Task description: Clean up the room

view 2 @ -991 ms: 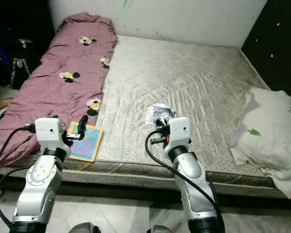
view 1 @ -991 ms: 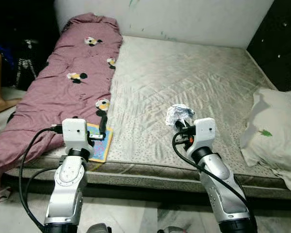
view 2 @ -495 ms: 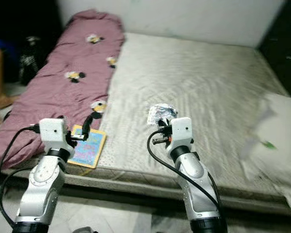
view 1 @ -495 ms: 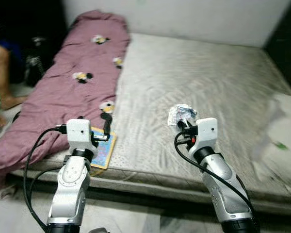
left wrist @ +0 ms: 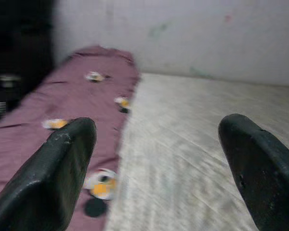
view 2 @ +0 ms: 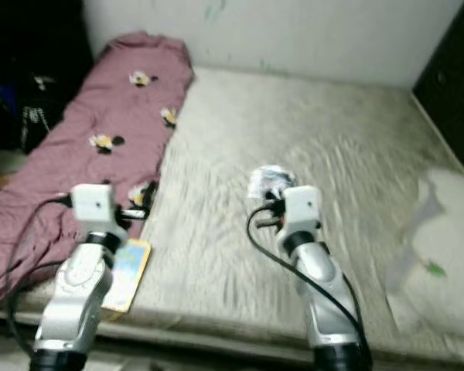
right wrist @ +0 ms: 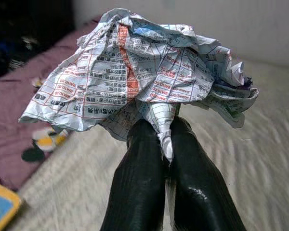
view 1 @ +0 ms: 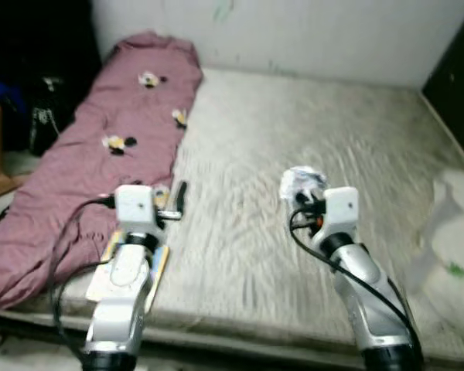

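At centre frame, the right gripper (right wrist: 166,144) is clamped on a crumpled printed paper (right wrist: 139,72), held above the grey mattress (view 1: 294,139). The left gripper (left wrist: 159,159), lower left, has its fingers spread wide near a maroon blanket (view 1: 116,124) and a colourful book (view 2: 127,270).

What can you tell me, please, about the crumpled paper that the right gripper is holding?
The crumpled paper is a white sheet printed with a grid of red lines, small black text and one orange band, with a bluish tinge near its top. It is bunched into a loose wad with ragged, folded edges. A lower fold is pinched between the two black fingers of the right gripper, which are shut on it. It is held up above the grey mattress, touching nothing else, and spreads wider than the fingers.
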Controlling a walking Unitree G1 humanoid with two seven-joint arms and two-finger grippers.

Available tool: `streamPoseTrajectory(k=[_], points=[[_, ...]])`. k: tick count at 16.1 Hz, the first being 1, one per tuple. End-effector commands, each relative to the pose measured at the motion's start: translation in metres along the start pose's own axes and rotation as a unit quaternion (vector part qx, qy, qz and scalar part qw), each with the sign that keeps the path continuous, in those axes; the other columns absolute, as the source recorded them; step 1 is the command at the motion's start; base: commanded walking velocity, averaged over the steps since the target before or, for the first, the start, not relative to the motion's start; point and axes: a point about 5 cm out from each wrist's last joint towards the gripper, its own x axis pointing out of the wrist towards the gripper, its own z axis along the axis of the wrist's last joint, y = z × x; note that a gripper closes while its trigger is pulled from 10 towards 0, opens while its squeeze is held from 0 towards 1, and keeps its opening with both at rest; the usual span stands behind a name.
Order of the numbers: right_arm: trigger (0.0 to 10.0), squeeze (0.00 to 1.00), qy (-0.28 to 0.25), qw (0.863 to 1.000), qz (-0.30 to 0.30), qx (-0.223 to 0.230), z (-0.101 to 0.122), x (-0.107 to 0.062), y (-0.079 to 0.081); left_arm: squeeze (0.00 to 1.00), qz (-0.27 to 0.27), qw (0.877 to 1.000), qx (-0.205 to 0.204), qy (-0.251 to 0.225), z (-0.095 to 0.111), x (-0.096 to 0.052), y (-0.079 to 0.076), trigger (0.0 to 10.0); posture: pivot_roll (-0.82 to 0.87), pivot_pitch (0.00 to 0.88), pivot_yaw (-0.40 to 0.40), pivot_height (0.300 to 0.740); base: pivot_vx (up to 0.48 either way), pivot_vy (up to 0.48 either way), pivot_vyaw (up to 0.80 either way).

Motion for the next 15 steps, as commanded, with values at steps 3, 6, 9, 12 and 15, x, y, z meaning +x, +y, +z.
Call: streamPoseTrajectory(k=[3, 6, 9, 12, 15], points=[[10.0, 0.00, -0.001, 1.000, 0.009, 0.000, 0.0012, 0.0012, 0.0056, 0.00, 0.000, 1.000, -0.004, 0.014, -0.0043, -0.0018, 0.0046, 10.0, -0.02, 0.028, -0.066, 0.740, 0.000, 0.000, -0.14], [10.0, 0.00, 0.001, 1.000, 0.008, -0.001, 0.0004, 0.0013, 0.0053, 0.00, -0.003, 1.000, -0.011, 0.018, -0.0050, -0.0014, 0.0032, 10.0, -0.02, 0.024, -0.066, 0.740, 0.000, 0.395, -0.80], [10.0, 0.00, -0.006, 1.000, 0.013, -0.003, 0.0020, 0.0016, 0.0075, 0.00, -0.003, 1.000, -0.013, 0.018, -0.0050, -0.0009, 0.0035, 10.0, -0.02, 0.023, -0.068, 0.740, 0.000, 0.465, -0.27], [10.0, 0.00, -0.009, 1.000, 0.016, -0.001, 0.0027, 0.0016, 0.0083, 0.00, -0.002, 1.000, -0.014, 0.018, -0.0048, -0.0008, 0.0033, 10.0, -0.02, 0.023, -0.068, 0.740, 0.000, 0.465, 0.00], [10.0, 0.00, -0.014, 1.000, 0.020, 0.003, 0.0042, 0.0024, 0.0103, 0.00, 0.000, 1.000, -0.013, 0.016, -0.0044, -0.0006, 0.0035, 10.0, -0.02, 0.023, -0.068, 0.740, 0.000, 0.465, 0.00]])
